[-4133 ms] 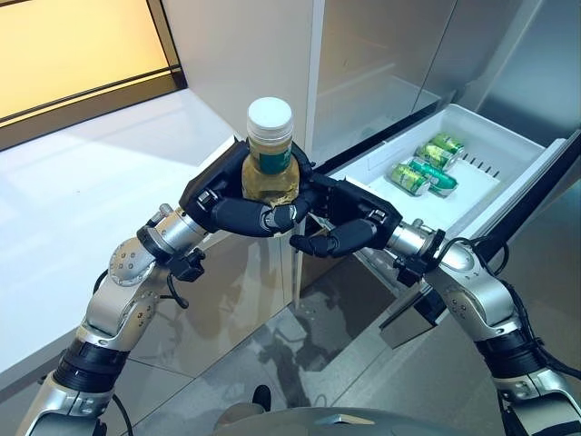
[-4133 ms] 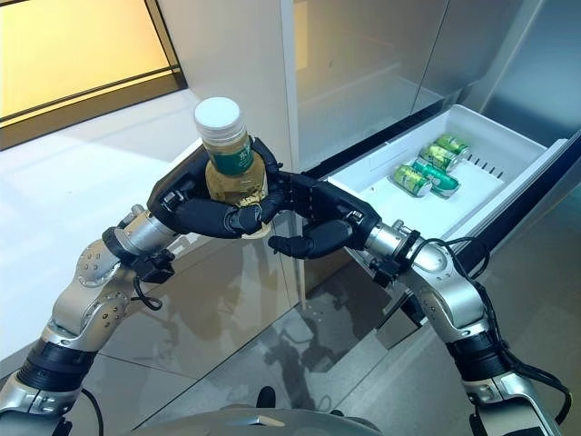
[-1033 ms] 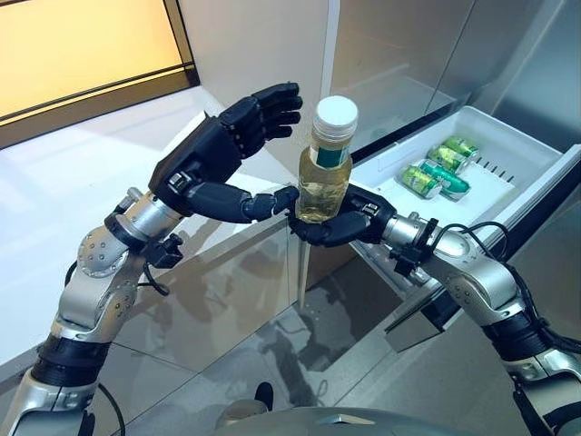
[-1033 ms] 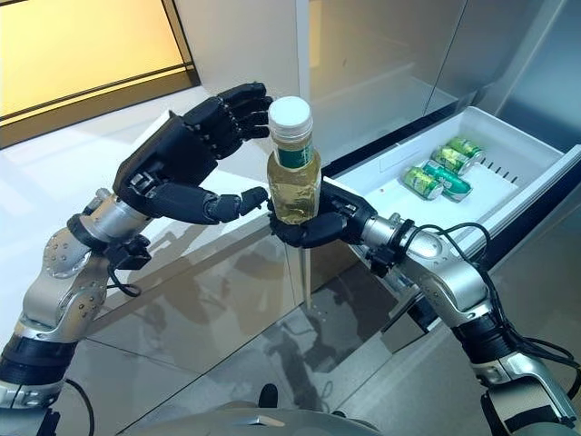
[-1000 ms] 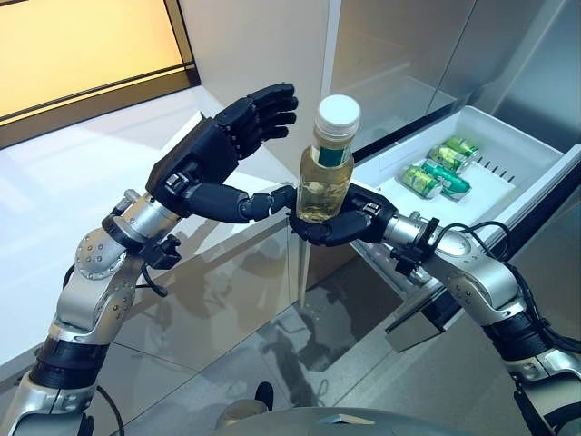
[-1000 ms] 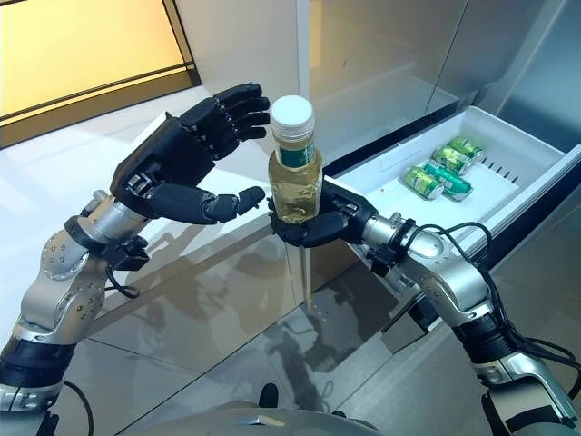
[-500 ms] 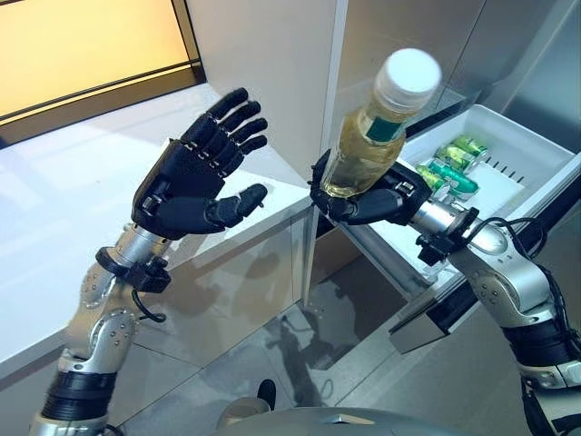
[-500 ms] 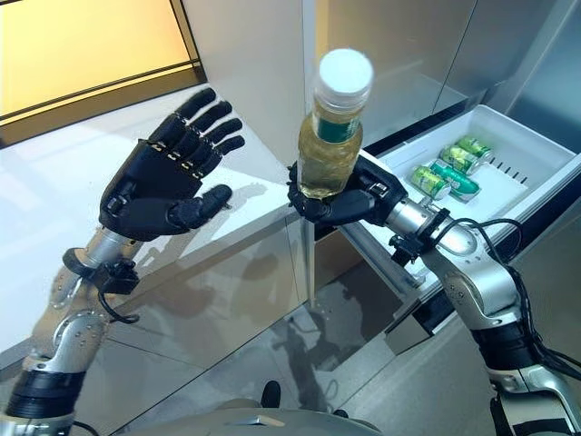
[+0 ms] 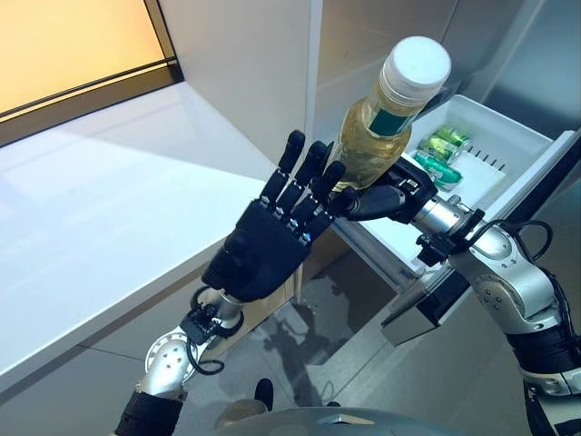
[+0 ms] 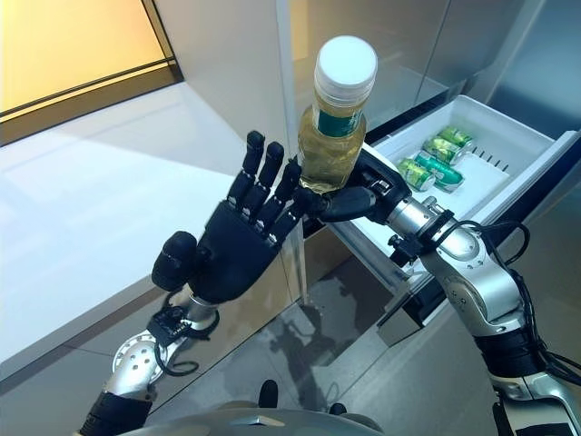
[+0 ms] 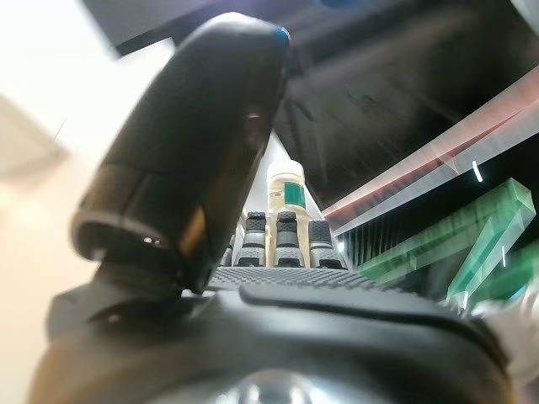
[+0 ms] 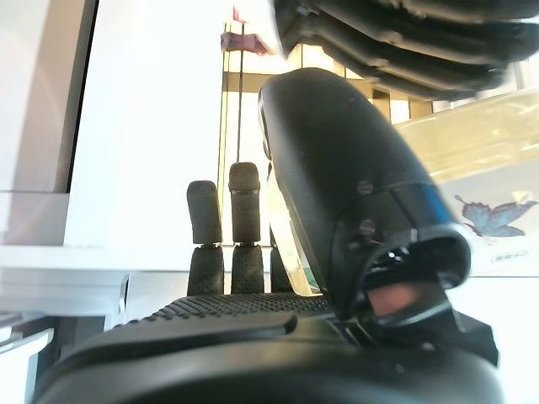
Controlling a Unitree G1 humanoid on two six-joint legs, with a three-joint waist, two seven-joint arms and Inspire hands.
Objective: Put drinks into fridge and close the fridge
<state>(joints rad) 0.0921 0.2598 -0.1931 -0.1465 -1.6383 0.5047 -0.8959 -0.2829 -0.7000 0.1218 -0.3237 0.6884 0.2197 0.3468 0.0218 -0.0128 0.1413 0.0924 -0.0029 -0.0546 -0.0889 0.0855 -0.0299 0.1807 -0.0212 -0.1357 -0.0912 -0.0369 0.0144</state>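
Note:
A clear bottle (image 10: 334, 127) of yellow drink with a white cap and green label is held up, leaning slightly, above the near corner of the open fridge drawer (image 10: 495, 186). My right hand (image 10: 361, 195) is shut round its lower half. My left hand (image 10: 234, 243) is open with straight fingers raised just left of the bottle, their tips close to its base. In the left wrist view the bottle (image 11: 286, 187) shows beyond the fingers. The right wrist view has the bottle's pale side (image 12: 497, 143) close against the hand.
Several green cans (image 9: 438, 154) lie in the white drawer, which sticks out at the right. A white counter (image 9: 100, 200) spreads on the left, with a tall white cabinet panel (image 9: 245, 64) behind the hands and grey fridge doors (image 10: 399, 45) beyond.
My left hand has swung from the left side to the middle, beside the bottle, now open. The right hand now holds the bottle raised, shifted only a little.

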